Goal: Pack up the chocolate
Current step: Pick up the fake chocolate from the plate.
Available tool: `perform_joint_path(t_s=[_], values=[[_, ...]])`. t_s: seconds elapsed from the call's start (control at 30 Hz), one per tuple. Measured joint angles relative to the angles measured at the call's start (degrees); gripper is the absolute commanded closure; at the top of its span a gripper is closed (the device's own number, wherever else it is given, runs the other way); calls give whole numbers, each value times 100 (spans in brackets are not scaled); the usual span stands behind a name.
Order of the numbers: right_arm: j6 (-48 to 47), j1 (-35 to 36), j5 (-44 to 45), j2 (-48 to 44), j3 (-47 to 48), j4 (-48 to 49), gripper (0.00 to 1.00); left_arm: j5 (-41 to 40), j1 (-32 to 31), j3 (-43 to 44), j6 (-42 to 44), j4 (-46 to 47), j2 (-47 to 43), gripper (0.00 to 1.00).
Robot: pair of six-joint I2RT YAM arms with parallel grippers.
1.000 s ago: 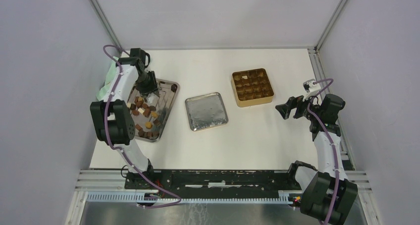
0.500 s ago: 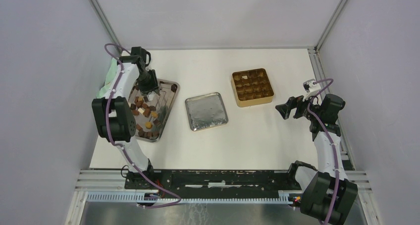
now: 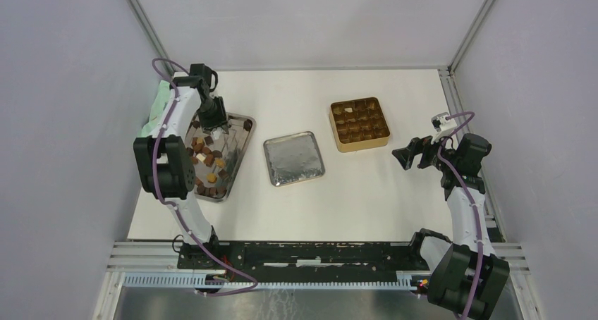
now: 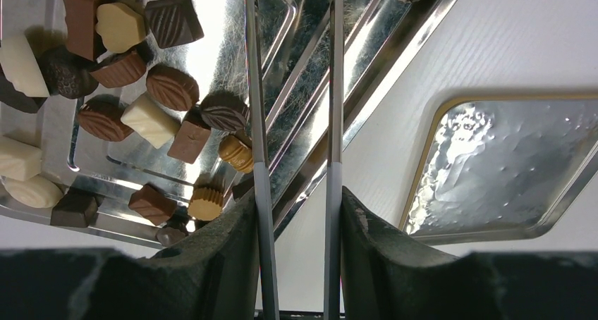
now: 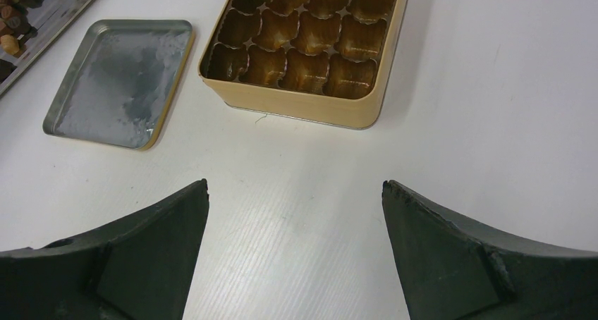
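We are at the picking step, we think. The left gripper (image 4: 296,211) hangs over the tray (image 4: 211,38). Its fingers are about half closed and they pinch the tweezers (image 4: 255,122), one thin leg by each finger. The tweezer tips run out of the wrist view and are too small in the top view, so we cannot tell if they have a piece. The chocolate (image 4: 173,87) lies in the tray in a loose pile of dark, brown and white bits, some touching. The lid (image 4: 508,165) lies just beside the tray, and the tin (image 5: 303,105) sits past the lid, well apart from the tray. The tin holes we see up close are empty. The right gripper (image 5: 295,186) waits far from the tray, beyond the tin, fingers wide open and holding nothing. To do this well, we should choose a bit that sits alone, put one tip on each side of it, squeeze softly and lift straight up. The tray looks slippery, so a hard push could send pieces sliding.
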Motion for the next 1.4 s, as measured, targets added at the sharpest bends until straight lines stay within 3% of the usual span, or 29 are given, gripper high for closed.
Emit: perform_joint_path(t_s=[0.5,0.83,1.1,1.4], values=[[0,0,-2,0,-24,4,2,-98,-28,166,2,-87,184,54],[0,0,-2,-4,-42,4,2,-186,-129,179,66,-90,186,90],[0,0,-2,-4,-44,4,2,-267,-210,79,66,-70,42,96],[2,0,-4,-4,-76,44,2,-275,-214,-232,63,-76,-730,98]])
